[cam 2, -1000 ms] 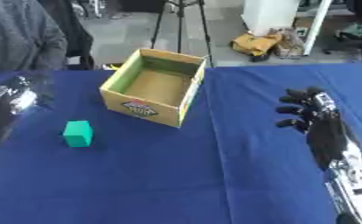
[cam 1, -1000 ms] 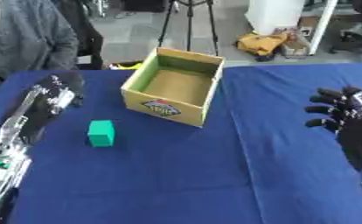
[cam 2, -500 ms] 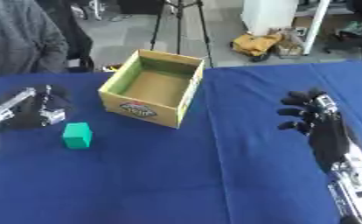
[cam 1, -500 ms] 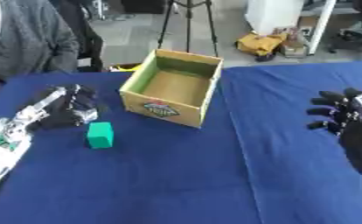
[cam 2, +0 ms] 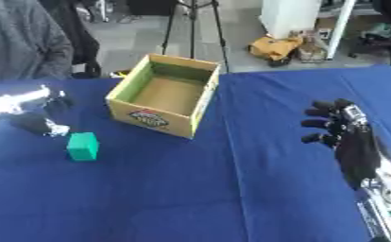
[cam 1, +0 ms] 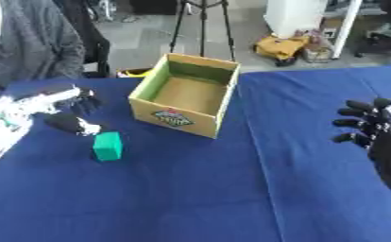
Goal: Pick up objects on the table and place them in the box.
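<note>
Green block upright on blue table, beside box.

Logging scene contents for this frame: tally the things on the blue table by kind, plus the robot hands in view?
Green block: 1
Cardboard box: 1, open, nothing visible inside
Robot hand: 2, left robot hand just beside the block, not holding it; right robot hand raised at the right, holding nothing
Total: 4
</note>
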